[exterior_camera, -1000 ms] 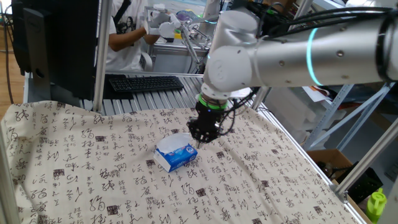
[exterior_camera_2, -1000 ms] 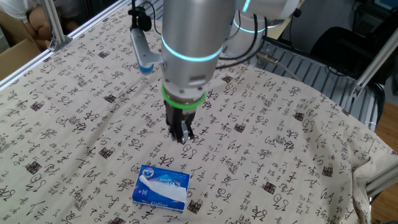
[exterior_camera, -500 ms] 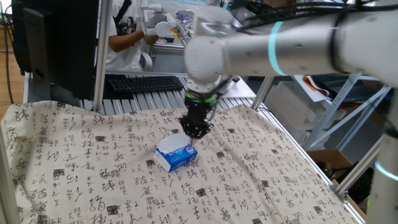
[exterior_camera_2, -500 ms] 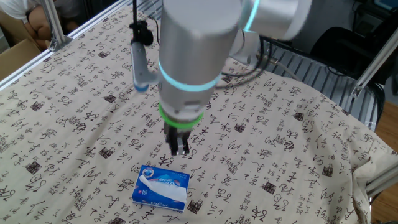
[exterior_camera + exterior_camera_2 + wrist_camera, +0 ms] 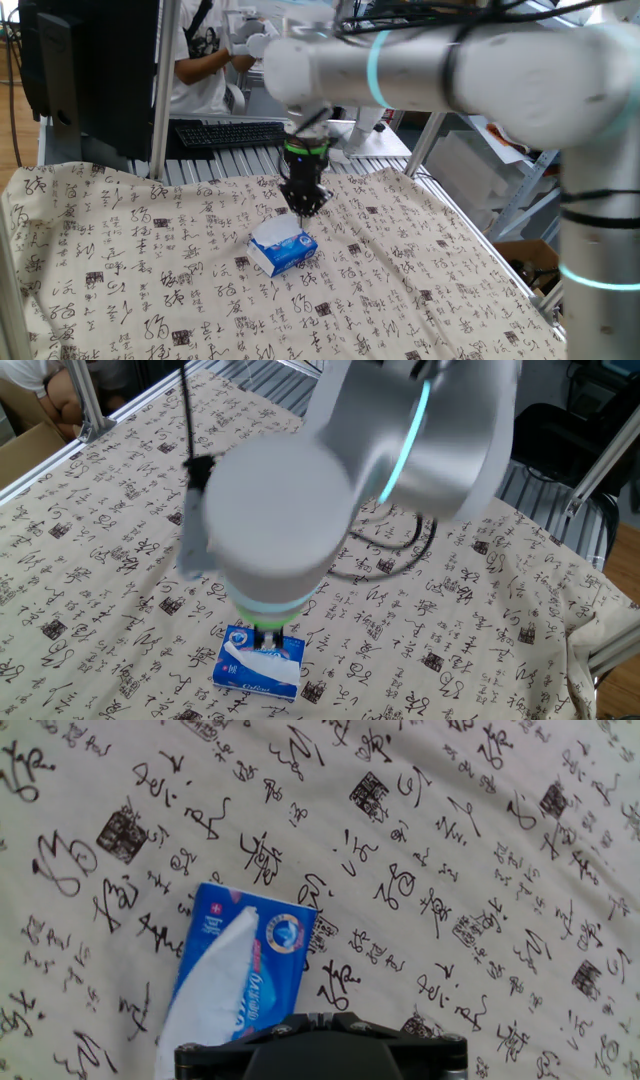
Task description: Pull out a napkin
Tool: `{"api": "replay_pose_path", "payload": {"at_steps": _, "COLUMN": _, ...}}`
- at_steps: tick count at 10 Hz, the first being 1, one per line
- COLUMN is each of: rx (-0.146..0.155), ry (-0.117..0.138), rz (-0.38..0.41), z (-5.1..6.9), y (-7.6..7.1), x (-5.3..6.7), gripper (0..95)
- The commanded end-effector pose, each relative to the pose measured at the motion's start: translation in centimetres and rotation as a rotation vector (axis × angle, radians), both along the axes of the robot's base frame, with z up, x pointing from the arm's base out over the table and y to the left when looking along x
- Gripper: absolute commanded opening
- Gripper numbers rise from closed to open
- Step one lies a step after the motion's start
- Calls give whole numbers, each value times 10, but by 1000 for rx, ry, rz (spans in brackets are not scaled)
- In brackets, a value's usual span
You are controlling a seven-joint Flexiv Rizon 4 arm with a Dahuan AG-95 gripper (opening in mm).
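Observation:
A blue napkin pack (image 5: 285,250) lies on the cloth printed with characters (image 5: 120,270), with a white napkin (image 5: 273,232) sticking out of its top. My gripper (image 5: 305,208) hangs just above the pack's far right corner, fingers together and holding nothing. In the other fixed view the arm's wrist covers most of the gripper (image 5: 270,641), which is over the pack's far edge (image 5: 258,664). In the hand view the pack (image 5: 262,960) and its napkin (image 5: 212,988) lie at lower left, next to the gripper's dark body (image 5: 320,1020); the fingertips do not show.
A keyboard (image 5: 233,133) and a person (image 5: 200,50) are behind the table's far edge. An aluminium post (image 5: 160,90) stands at the back left. The table's right edge (image 5: 480,240) drops off to shelving. A cardboard box (image 5: 30,445) sits off the table.
The arm has swung left and toward the pack; the gripper moved from the pack's right side to just above its far edge. The pack has not moved.

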State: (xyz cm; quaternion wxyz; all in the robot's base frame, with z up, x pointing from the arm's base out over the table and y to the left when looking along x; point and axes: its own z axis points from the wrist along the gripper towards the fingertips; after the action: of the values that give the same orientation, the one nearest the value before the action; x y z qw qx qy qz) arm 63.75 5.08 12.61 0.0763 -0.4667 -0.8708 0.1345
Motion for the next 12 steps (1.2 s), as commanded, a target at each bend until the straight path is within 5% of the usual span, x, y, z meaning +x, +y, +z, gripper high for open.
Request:
{"api": "replay_pose_path", "payload": {"at_steps": 1, "rx": -5, "ry": 25, "rz": -16, "z": -3, "y": 1, "x": 12, "gripper": 0}}
{"api": "replay_pose_path", "payload": {"at_steps": 12, "rx": 11, "ry": 52, "rz": -12, "z": -4, "y": 4, "x": 17, "gripper": 0}}
